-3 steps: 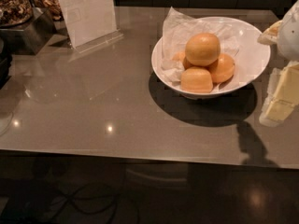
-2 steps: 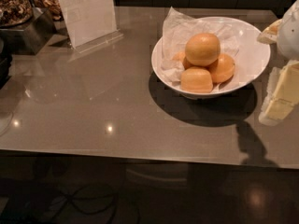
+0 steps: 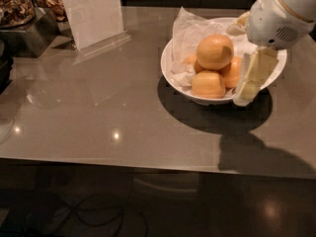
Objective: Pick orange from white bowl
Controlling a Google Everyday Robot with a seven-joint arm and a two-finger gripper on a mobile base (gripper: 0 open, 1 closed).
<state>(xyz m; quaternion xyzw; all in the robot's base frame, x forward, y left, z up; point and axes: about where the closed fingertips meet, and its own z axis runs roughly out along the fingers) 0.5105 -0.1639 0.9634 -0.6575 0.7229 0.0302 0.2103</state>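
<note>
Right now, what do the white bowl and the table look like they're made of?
The white bowl looks like glazed ceramic, or maybe hard plastic: it is smooth, glossy and evenly white. The table looks like polished grey stone or laminate, since bright light spots shine on it. The gripper, over the bowl's right edge beside the orange, looks like pale matte plastic.

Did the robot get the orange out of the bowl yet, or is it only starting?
Not yet. Done so far: the gripper is at the right side of the white bowl, close beside the fruit. In hand: nothing that I can see; the orange sits on top of the smaller fruits. Left to do: grab the orange and lift it out of the bowl.
</note>
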